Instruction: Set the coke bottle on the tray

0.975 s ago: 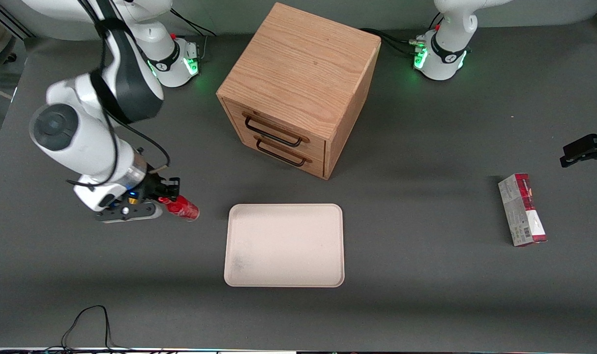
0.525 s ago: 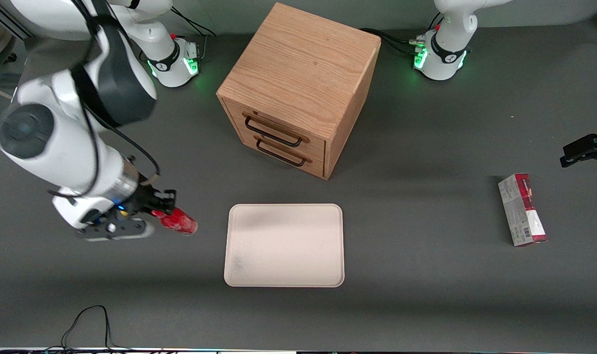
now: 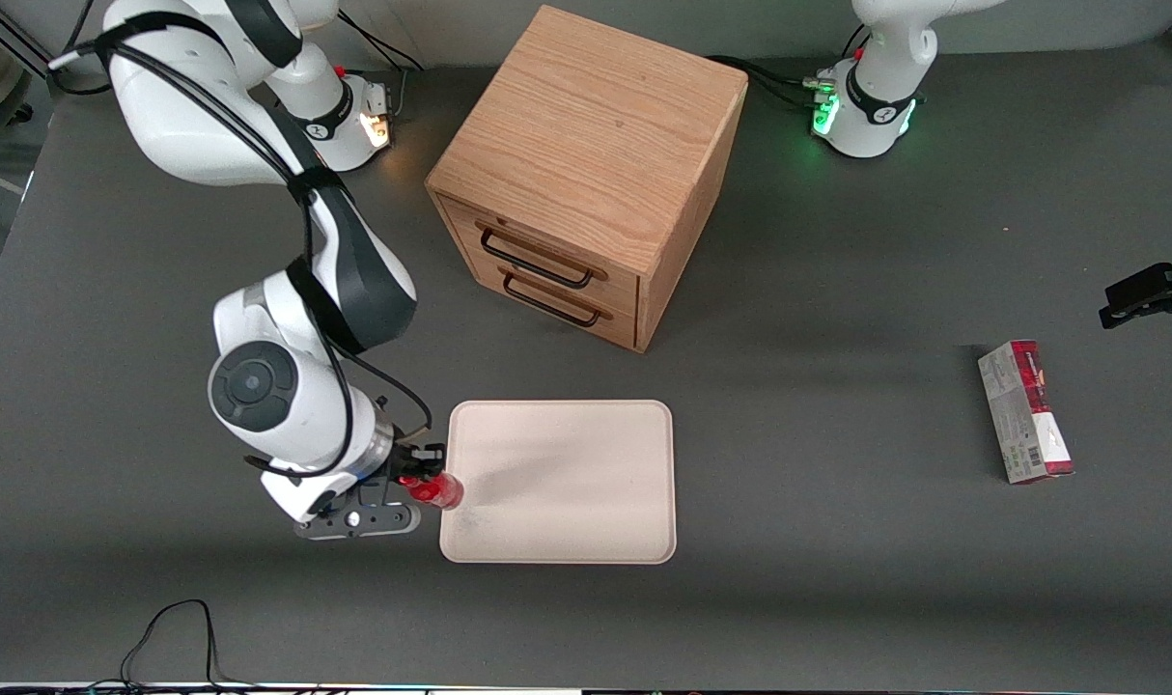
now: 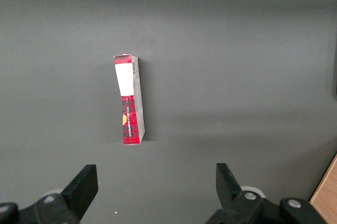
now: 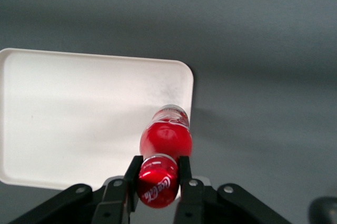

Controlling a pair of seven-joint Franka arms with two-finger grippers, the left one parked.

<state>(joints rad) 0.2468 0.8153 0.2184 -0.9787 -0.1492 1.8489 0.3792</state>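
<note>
My right gripper (image 3: pixel 422 480) is shut on the small glossy red coke bottle (image 3: pixel 438 490) and holds it above the table, over the edge of the beige tray (image 3: pixel 567 521) that faces the working arm. In the right wrist view the bottle (image 5: pixel 165 138) hangs between the two black fingers (image 5: pixel 132 177), clamped at its red cap end with white lettering, over the tray's rounded corner (image 5: pixel 181 76). The tray lies flat with nothing on it, nearer to the front camera than the wooden cabinet.
A wooden two-drawer cabinet (image 3: pixel 586 174) stands farther from the front camera than the tray. A red-and-grey carton (image 3: pixel 1025 412) lies toward the parked arm's end of the table; it also shows in the left wrist view (image 4: pixel 129 99). A black cable (image 3: pixel 176 632) lies near the front edge.
My right gripper has carried the coke bottle toward the tray and nearer to the front camera, from beside the tray to over its edge. The grip on the bottle has not changed.
</note>
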